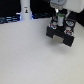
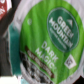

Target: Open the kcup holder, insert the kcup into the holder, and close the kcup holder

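Note:
In the exterior view my gripper [image 1: 60, 22] hangs at the back right, directly over the black kcup holder [image 1: 52, 34]. It is shut on the kcup [image 1: 60, 18], a small white cup with a green top held between the dark fingers. In the wrist view the kcup's green foil lid [image 2: 50, 35], with white lettering, fills most of the picture, and dark parts of the holder [image 2: 35, 65] show beneath it. The picture is too blurred to tell whether the holder's drawer stands out or how far the cup is above it.
A tall white post with a black marking [image 1: 26, 10] stands at the back on the exterior view's left. A dark strip with blue lights [image 1: 10, 19] runs along the back edge. The white table [image 1: 30, 55] spreads in front of the holder.

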You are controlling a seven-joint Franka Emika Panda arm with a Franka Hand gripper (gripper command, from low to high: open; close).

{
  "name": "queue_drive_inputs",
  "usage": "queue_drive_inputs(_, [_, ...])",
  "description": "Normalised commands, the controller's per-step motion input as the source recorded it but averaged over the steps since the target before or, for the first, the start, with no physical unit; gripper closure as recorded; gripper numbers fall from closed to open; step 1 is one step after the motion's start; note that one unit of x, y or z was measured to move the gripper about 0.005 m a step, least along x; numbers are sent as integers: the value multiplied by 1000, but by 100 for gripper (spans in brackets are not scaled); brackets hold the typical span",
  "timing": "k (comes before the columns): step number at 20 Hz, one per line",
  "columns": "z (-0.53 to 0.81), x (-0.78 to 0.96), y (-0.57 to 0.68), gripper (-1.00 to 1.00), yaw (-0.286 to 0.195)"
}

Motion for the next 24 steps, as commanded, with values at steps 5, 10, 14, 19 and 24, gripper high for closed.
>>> queue_drive_inputs(5, [73, 142, 155, 100, 0])
queue_drive_inputs(10, [109, 84, 324, 100, 30])
queue_drive_inputs(14, [78, 72, 310, 100, 35])
queue_drive_inputs(19, [-93, 43, 77, 100, 8])
queue_drive_inputs(24, [-174, -2, 49, 100, 12])
